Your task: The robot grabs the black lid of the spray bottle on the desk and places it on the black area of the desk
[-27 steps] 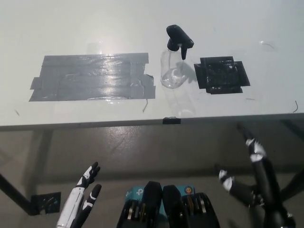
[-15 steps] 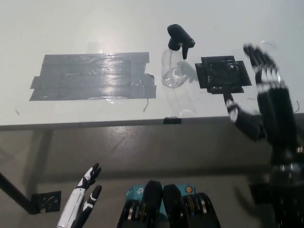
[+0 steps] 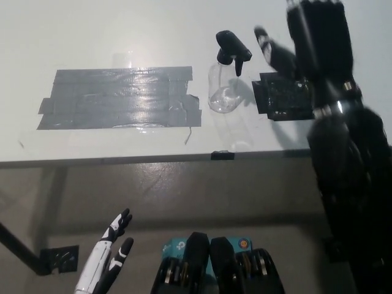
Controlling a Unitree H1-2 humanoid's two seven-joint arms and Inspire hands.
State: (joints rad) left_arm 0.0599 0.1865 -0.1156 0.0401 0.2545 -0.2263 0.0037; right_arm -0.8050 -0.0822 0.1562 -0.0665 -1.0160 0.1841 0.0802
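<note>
A clear spray bottle with a black trigger lid stands upright on the white desk. Just right of it lies the black square area, partly covered by my arm. My black right hand hovers above the desk to the right of the lid, apart from it, fingers spread; its top runs out of the picture. One finger points toward the lid. My white left hand rests low at the lower left, below the desk, open and holding nothing.
A wide patch of grey tape covers the desk left of the bottle. The desk's front edge runs across the middle; below it is grey floor and a dark desk leg at the lower left.
My right arm has risen from below the desk edge, up over the black area, and now reaches beside the lid. Bottle and left hand have stayed put.
</note>
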